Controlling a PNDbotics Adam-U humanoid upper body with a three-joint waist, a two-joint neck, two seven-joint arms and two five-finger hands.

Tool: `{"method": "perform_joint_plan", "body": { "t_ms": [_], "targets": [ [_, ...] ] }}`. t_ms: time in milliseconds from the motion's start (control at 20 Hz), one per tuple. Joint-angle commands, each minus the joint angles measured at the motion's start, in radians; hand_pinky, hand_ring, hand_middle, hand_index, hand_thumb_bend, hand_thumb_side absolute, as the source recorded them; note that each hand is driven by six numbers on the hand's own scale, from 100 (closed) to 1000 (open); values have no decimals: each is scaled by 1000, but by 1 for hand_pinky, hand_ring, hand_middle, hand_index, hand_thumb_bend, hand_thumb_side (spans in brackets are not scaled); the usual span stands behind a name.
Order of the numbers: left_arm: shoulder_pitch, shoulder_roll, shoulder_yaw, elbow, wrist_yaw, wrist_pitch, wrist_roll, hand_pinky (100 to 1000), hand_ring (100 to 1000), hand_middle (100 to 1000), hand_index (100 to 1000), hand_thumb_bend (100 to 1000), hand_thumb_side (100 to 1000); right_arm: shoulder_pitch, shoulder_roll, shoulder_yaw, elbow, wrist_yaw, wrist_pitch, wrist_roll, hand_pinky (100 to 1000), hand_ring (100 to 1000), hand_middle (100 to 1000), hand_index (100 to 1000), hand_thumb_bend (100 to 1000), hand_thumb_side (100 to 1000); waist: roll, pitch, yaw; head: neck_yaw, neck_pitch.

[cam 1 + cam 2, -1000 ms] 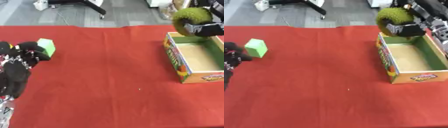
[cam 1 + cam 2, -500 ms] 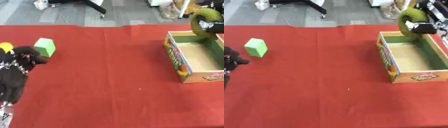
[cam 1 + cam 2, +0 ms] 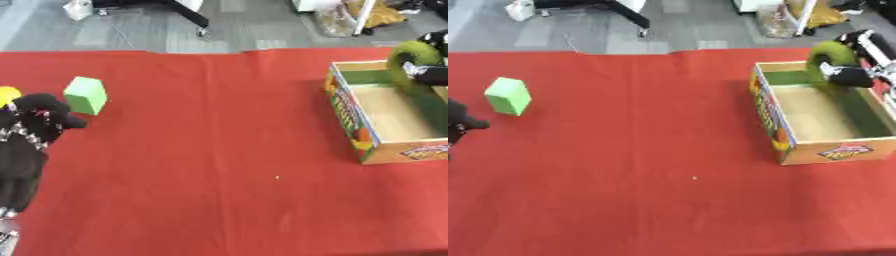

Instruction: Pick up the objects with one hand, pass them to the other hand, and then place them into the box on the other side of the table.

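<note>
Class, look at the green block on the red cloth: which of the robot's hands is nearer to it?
Left. The left hand sits just beside the green block, while the right hand is across the table over the box, holding a green round object.

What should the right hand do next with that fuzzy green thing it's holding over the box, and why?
Probably lower it a little and let go. The right hand has its fingers curled on the fuzzy green object above the far end of the box, whose floor beneath looks bare, so a short drop should land it inside.
</note>
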Motion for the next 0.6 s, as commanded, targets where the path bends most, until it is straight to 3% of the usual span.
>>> {"method": "perform_joint_plan", "body": {
  "t_ms": [50,250,400,600],
  "targets": [
    [-6,0,9,-13,-2,-2,-6,705,590,610,740,227,871,-9,-30,-6,12,49,-17,40,547,530,599,829,100,427,9,0,0,-4,2],
    [-6,-3,9,-10,-1,-4,-10,706,591,611,761,228,872,-5,-27,-7,17,87,-41,106,662,686,757,936,100,794,9,0,-1,-4,2],
    [-5,-4,8,-6,-1,-4,-13,706,591,611,761,228,874,-3,-28,-14,8,84,-66,113,731,781,838,989,100,906,9,0,-3,-3,2],
    [-4,-5,8,-1,-3,-5,-14,706,591,611,762,228,877,5,-33,-16,-16,61,-94,112,779,834,871,1000,100,941,8,-1,-6,-2,4]
  ]
}}
